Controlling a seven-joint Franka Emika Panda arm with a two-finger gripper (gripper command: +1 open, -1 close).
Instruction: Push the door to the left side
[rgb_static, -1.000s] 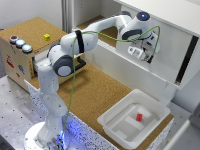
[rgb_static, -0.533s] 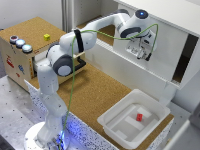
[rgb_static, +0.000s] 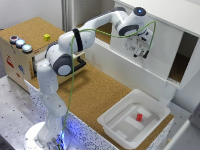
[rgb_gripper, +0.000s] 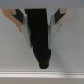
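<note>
The door (rgb_static: 155, 67) is a wide flat white panel on the front of the white cabinet (rgb_static: 170, 15) at the exterior view's right. A dark opening (rgb_static: 184, 55) shows to the right of the panel. My gripper (rgb_static: 141, 51) hangs against the lower part of the door's face, with the arm stretched over from the left. In the wrist view the pale fingers stand part open with a dark object between them, set against the pale door surface (rgb_gripper: 65, 55). Whether they touch it I cannot tell.
A white plastic bin (rgb_static: 112, 122) holding a small red block (rgb_static: 139, 117) stands on the cork tabletop (rgb_static: 100, 90) below the cabinet. A wooden box (rgb_static: 15, 60) with round buttons and a yellow cube (rgb_static: 46, 36) is at the exterior view's left.
The hand has shifted slightly toward the exterior view's left along the cabinet front. The door's edge has visibly moved left.
</note>
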